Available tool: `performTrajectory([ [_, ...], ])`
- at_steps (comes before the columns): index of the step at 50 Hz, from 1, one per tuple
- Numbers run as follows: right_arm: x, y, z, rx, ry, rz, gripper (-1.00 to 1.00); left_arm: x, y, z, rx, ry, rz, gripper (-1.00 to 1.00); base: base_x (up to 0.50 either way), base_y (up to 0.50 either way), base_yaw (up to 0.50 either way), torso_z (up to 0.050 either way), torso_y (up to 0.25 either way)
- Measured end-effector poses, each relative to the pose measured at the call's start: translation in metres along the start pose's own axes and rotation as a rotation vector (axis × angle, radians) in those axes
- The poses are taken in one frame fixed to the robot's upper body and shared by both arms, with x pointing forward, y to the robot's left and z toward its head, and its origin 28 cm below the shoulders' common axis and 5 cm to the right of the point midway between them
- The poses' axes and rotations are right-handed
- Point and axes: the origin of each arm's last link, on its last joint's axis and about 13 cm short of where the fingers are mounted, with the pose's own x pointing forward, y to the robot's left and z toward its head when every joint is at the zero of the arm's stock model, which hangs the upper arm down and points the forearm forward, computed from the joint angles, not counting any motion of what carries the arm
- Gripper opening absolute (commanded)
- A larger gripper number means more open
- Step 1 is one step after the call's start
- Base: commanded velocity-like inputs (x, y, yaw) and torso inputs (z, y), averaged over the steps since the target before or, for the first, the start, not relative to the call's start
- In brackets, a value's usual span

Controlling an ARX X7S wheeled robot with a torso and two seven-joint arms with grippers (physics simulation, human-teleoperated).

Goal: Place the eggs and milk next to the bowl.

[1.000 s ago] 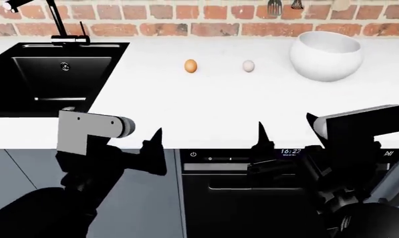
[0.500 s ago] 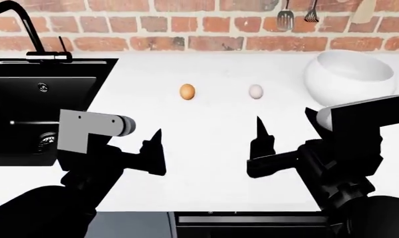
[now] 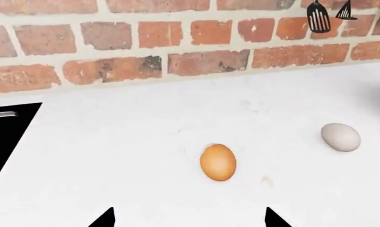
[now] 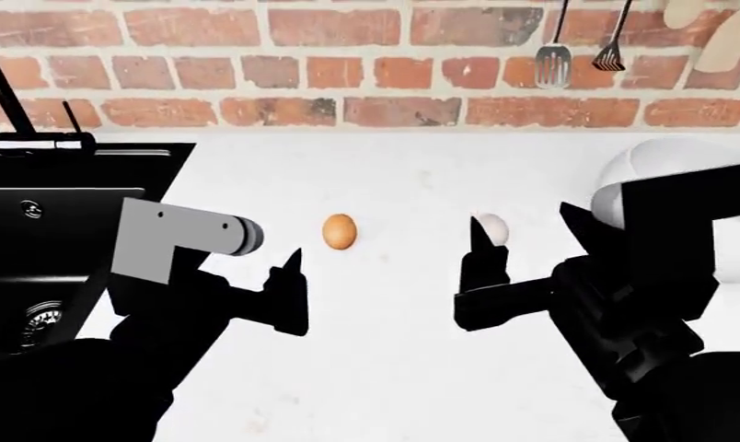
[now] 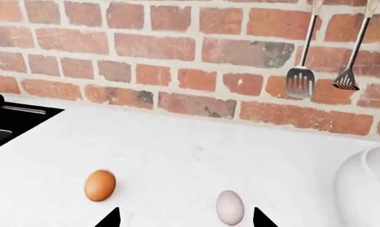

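Observation:
The orange-brown egg (image 4: 338, 231) and the pale egg (image 4: 491, 229) lie apart on the white counter. The white bowl (image 4: 646, 170) stands at the right, partly hidden by my right arm. My left gripper (image 4: 290, 276) is open and empty, short of the orange egg (image 3: 218, 162), which lies beyond its fingertips. My right gripper (image 4: 479, 249) is open and empty, and the pale egg (image 5: 230, 207) sits just beyond and between its fingertips. The bowl's side shows in the right wrist view (image 5: 367, 189). The milk is out of view.
A black sink (image 4: 51, 239) with a black faucet (image 4: 14, 110) is set into the counter at the left. A brick wall (image 4: 296, 64) backs the counter, with utensils (image 4: 552, 55) hanging at the upper right.
The head view has moved closer over the counter: the eggs and bowl sit lower and larger, and the counter's front edge and oven have left the view. Both grippers stay open.

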Motion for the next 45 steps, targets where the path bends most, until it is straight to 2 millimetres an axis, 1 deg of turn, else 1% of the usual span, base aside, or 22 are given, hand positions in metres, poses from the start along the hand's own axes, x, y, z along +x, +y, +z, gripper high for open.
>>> performTrajectory([
  [7,0.002,-0.002,-0.001,0.01,0.032,-0.007,1.0,0.001,0.001,0.001,0.0,0.014,-0.001,1.0,0.0,0.0,0.0,0.0,0.0],
  [12,0.008,-0.006,-0.003,0.018,0.061,-0.011,1.0,0.003,0.001,0.0,-0.002,0.024,0.0,1.0,0.0,0.0,0.0,0.0,0.0],
  [33,0.059,-0.023,-0.021,0.02,0.165,-0.015,1.0,0.013,0.004,-0.001,-0.013,0.059,0.002,1.0,0.0,0.0,0.0,0.0,0.0],
  [45,0.08,-0.029,-0.033,0.008,0.199,-0.025,1.0,0.017,0.006,-0.002,-0.018,0.071,0.005,1.0,0.0,0.0,0.0,0.0,0.0],
])
